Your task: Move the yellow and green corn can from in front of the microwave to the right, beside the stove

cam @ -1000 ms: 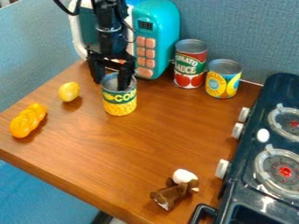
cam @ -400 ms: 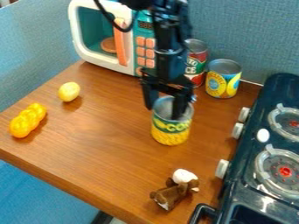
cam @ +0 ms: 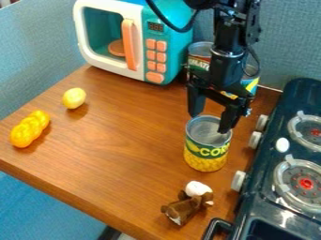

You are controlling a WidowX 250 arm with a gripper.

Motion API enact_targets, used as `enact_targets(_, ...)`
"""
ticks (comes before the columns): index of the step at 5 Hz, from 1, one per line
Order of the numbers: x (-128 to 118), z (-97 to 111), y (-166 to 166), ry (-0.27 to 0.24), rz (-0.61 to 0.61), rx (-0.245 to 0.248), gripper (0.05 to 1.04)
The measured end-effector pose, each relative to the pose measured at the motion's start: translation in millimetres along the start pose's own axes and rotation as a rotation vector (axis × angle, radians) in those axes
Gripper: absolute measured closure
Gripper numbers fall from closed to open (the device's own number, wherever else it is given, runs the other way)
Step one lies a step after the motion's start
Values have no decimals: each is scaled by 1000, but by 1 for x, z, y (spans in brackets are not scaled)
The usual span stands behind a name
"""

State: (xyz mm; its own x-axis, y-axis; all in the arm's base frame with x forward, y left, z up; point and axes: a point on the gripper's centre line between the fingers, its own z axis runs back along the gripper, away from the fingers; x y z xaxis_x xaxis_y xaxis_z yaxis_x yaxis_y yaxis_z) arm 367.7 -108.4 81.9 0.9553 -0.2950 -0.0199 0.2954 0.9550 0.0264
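Hanging right at the top of the corn can [cam: 206,152], the gripper [cam: 210,124] has its fingers pretty wide apart, and the can's upright near the stove [cam: 262,190], same side as the brown toy [cam: 186,205].

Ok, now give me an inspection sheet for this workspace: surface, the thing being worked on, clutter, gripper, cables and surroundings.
Surface: brown wooden tabletop; spills or damage, nothing seen.
Job's things: yellow-and-green can, upright near the stove's knobs.
Clutter: yellow fruit and lumpy orange piece at left; brown-and-white toy near the front; red-labelled can and yellow-and-blue can behind, partly hidden.
Gripper: black gripper at the can's rim, fingers apart; contact cannot be told.
Cables: black cable looping beside the arm; none seen on the tabletop.
Surroundings: toy microwave at back, dark toy stove at right, blue-grey panels behind.
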Motion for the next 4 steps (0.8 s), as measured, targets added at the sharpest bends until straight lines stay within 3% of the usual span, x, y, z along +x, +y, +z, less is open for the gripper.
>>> enact_targets(1, -22, -1, 29, -10, 66, -26, 81)
enact_targets(2, -28, 22, 71, -80, 166, -40, 82)
enact_targets(3, -43, 27, 81, -101, 168, -62, 82)
enact_targets(4, -67, 33, 110, -92, 117, -58, 82)
